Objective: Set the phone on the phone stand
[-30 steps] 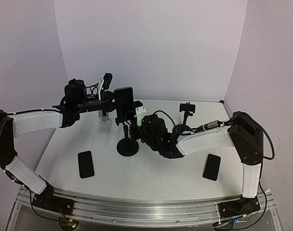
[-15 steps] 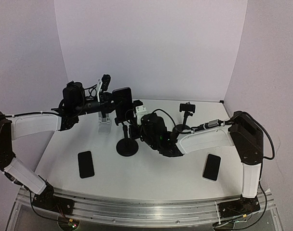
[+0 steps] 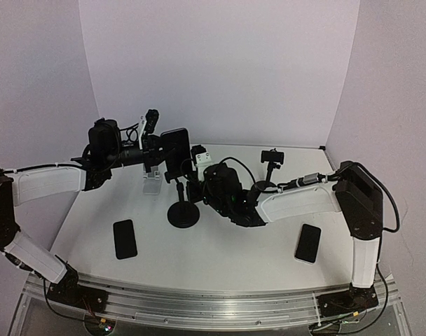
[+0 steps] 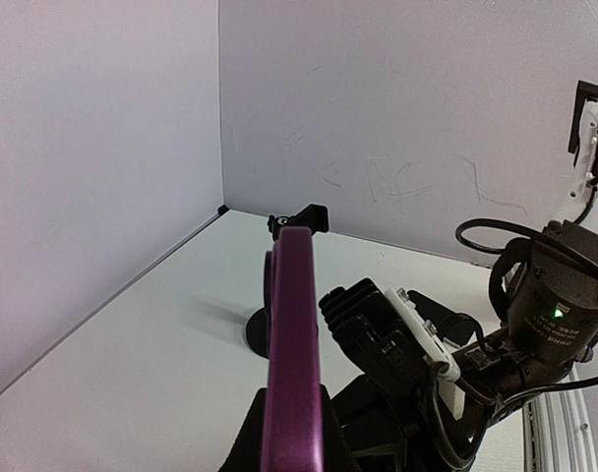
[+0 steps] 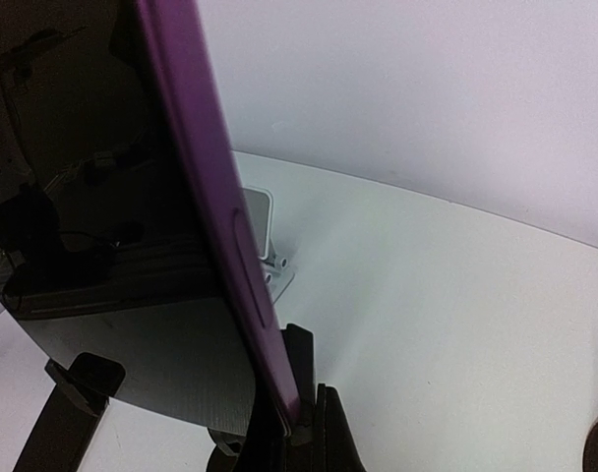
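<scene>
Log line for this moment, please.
left hand: shut on phone | right hand: shut beside phone stand | phone: upright, seating unclear

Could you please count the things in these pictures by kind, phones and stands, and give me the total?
Phones: 3 (held phone, left phone, right phone)
Stands: 3 (round-base stand, clear stand, back stand)
Total: 6
</scene>
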